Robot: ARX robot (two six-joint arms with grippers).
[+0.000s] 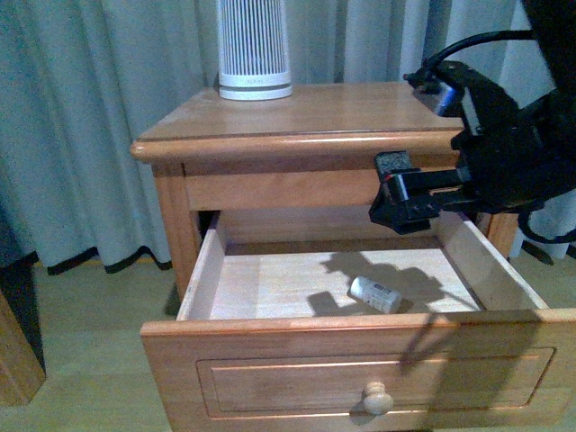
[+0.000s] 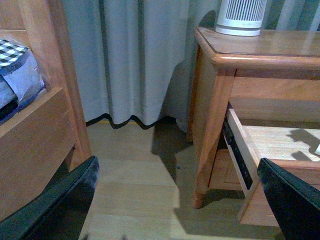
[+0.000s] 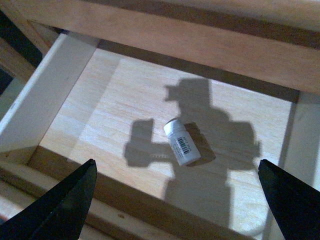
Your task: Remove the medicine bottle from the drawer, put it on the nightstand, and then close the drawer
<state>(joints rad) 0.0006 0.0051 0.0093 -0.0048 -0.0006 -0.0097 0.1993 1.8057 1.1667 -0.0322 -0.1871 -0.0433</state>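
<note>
The right gripper hangs over the drawer, jaws wide apart; the left gripper, likewise spread, sits off the drawer's left.

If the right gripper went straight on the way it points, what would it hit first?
Probably the medicine bottle, lying on its side on the floor of the drawer, roughly centred ahead of the open right gripper. Nothing shows in between, though depth is unclear.
</note>
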